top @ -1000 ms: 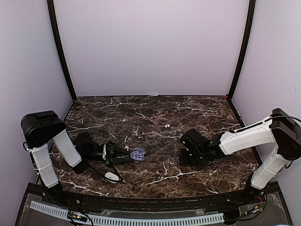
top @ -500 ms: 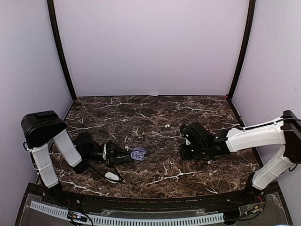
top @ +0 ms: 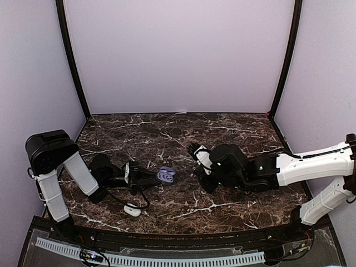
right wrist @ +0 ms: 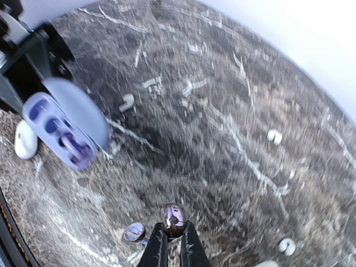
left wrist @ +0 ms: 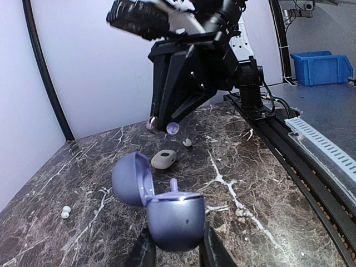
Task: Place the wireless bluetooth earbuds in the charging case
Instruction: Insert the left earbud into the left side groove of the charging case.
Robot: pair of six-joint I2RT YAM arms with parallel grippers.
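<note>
My left gripper [left wrist: 175,247] [top: 157,177] is shut on the lower half of an open lavender charging case [left wrist: 177,221] [top: 166,175] [right wrist: 60,131]. Its lid [left wrist: 132,179] is swung back, and one lavender bud stem [left wrist: 173,185] stands in it. Just right of the case in the top view, my right gripper [right wrist: 173,229] [top: 197,167] [left wrist: 162,125] hangs above the table. It is shut on a dark lavender earbud [right wrist: 174,217] [left wrist: 173,128]. A second small lavender piece [right wrist: 135,232] shows beside its fingertips; I cannot tell what holds it.
White earbuds lie loose on the marble: one near the case [right wrist: 127,102] [left wrist: 163,158], others farther off [right wrist: 273,136] [right wrist: 286,245] [left wrist: 65,211]. A closed white case [top: 132,209] [right wrist: 25,139] sits near the left arm. Black posts and lavender walls close in the table.
The right arm has swung left from mid-table toward the lavender case, its jaws closing the last bit. The left gripper has shifted the case slightly right.
</note>
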